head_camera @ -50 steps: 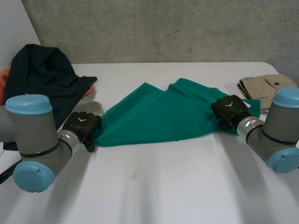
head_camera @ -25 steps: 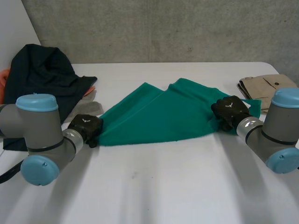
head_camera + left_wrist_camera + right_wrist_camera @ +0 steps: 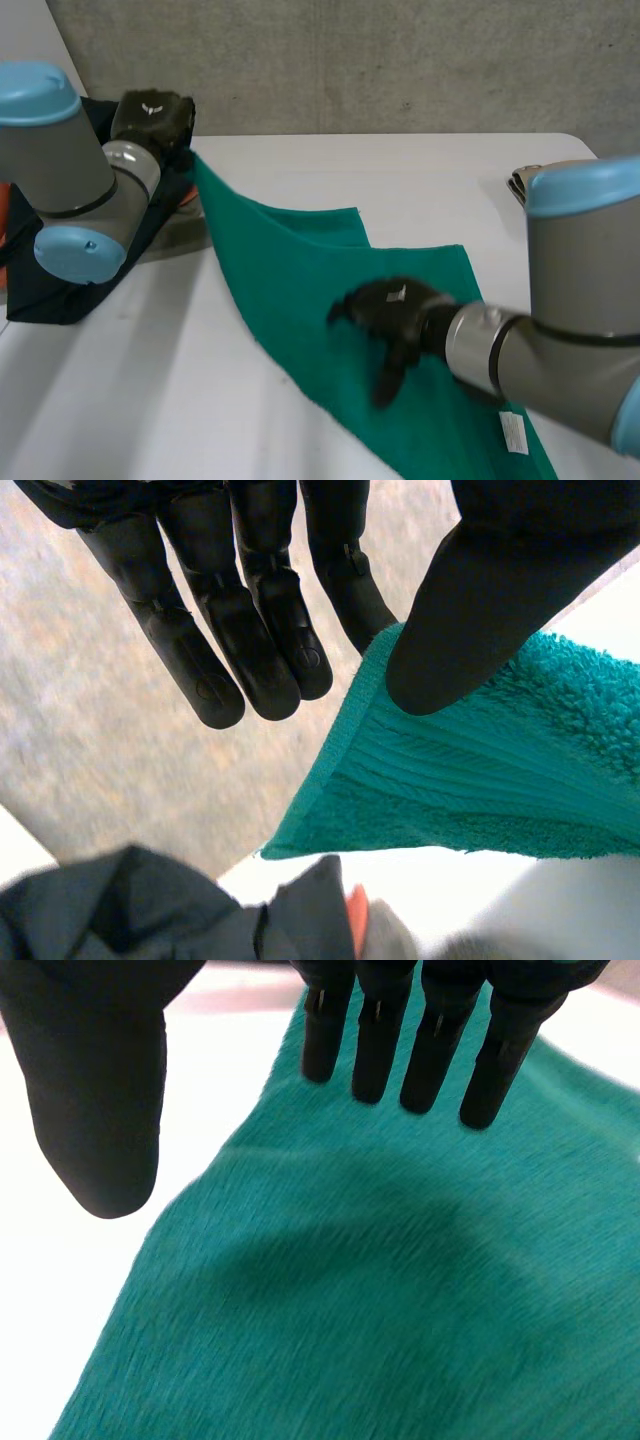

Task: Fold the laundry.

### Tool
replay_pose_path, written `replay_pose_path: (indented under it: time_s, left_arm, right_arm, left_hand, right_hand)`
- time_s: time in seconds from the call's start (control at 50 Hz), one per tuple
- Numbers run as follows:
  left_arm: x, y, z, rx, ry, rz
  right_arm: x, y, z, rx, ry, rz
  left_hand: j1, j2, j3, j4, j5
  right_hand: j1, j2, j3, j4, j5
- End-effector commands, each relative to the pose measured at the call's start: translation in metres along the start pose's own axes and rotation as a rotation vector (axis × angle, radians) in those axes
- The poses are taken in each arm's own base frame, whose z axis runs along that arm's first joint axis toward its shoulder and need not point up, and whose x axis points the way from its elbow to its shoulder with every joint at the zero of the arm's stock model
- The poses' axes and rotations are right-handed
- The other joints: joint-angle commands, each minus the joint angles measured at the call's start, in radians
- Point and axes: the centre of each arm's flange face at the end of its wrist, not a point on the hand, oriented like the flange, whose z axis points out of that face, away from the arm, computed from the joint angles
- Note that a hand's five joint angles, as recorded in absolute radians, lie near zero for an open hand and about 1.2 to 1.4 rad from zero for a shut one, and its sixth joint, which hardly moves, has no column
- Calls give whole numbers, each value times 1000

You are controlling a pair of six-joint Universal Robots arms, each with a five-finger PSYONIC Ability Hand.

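A green towel point(image 3: 300, 270) runs slanting across the white table point(image 3: 450, 180), from a raised corner at the far left down to the near right. My left hand point(image 3: 150, 115) holds that raised corner above the table's far left. In the left wrist view the thumb point(image 3: 470, 610) pinches the towel's corner point(image 3: 480, 770) against the fingers. My right hand point(image 3: 395, 305) hovers over the towel's middle with fingers straight and spread. In the right wrist view its fingers point(image 3: 430, 1050) stand apart from the thumb above the towel point(image 3: 350, 1310), holding nothing.
A pile of dark clothes point(image 3: 35, 290) lies at the far left behind my left arm, with a grey cloth point(image 3: 185, 235) beside it. A folded beige garment point(image 3: 520, 185) sits at the right edge. A white label point(image 3: 512, 432) marks the towel's near end.
My left hand closed on the towel's left corner and lifted it up and back. My right hand let go of the right side, opened and moved over the towel's middle.
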Motion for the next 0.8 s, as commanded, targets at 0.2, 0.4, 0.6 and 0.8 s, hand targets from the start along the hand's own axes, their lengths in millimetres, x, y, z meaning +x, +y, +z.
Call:
replay_pose_path:
  time_s: [0.2, 0.4, 0.6, 0.8]
  left_arm:
    - [9, -90, -53, 206, 85, 87]
    - [13, -128, -93, 328, 153, 125]
    - [5, -136, -96, 357, 131, 160]
    - [-19, -136, -74, 396, 59, 166]
  right_arm:
    - [142, -47, 42, 163, 412, -10]
    - [180, -33, 111, 204, 418, 96]
    - [168, -28, 147, 295, 217, 208]
    - [205, -75, 129, 549, 316, 267]
  left_hand:
    - [227, 200, 206, 199, 231]
    - [227, 200, 206, 199, 231]
    - [227, 200, 206, 199, 231]
    - [227, 200, 206, 199, 231]
  right_hand:
    - [-196, -192, -202, -202, -182]
    - [-208, -204, -214, -214, -194]
    - [297, 301, 291, 291, 311]
    - [952, 957, 946, 946, 966]
